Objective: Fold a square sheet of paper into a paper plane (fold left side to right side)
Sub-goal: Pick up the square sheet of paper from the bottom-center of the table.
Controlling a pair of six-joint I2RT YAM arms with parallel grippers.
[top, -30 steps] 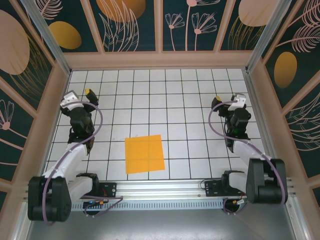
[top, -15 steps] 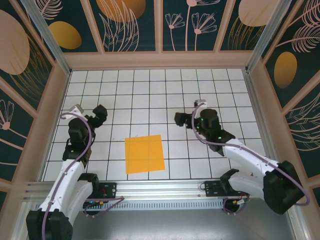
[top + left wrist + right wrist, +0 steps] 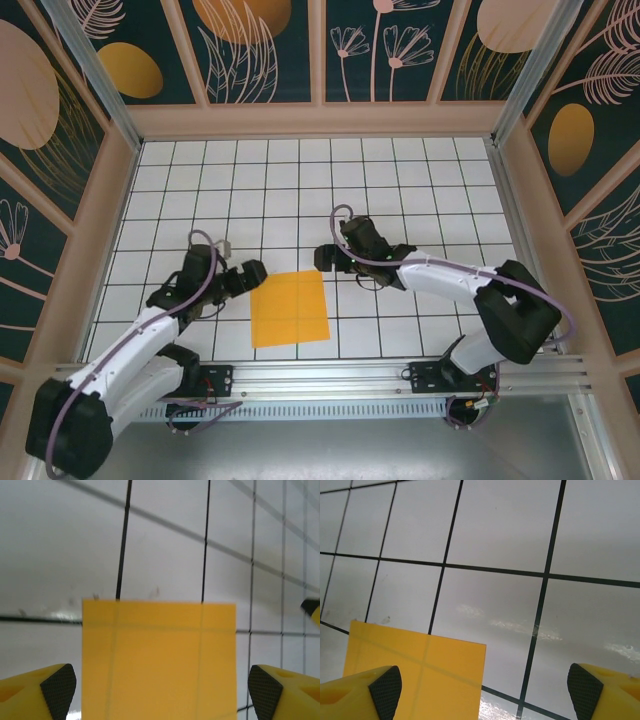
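1 square sheet of paper (image 3: 289, 308) lies between left gripper (image 3: 240, 283), right gripper (image 3: 328, 255).

The table (image 3: 300, 180) has a white top, divided by thin black lines into square tiles (image 3: 410, 170); it takes the middle of the top view. A pale wooden frame (image 3: 320, 120) borders it at the back and at both sides. Above the frame, dark teal wall panels (image 3: 250, 75) carry a pattern of pale plants and dull orange ovals (image 3: 130, 70). Two grey metal posts (image 3: 93, 70) stand slanted in the upper corners. Along the lower edge runs a silver metal rail (image 3: 330, 375). In the wrist views the tiles look glossy, with faint reflections.
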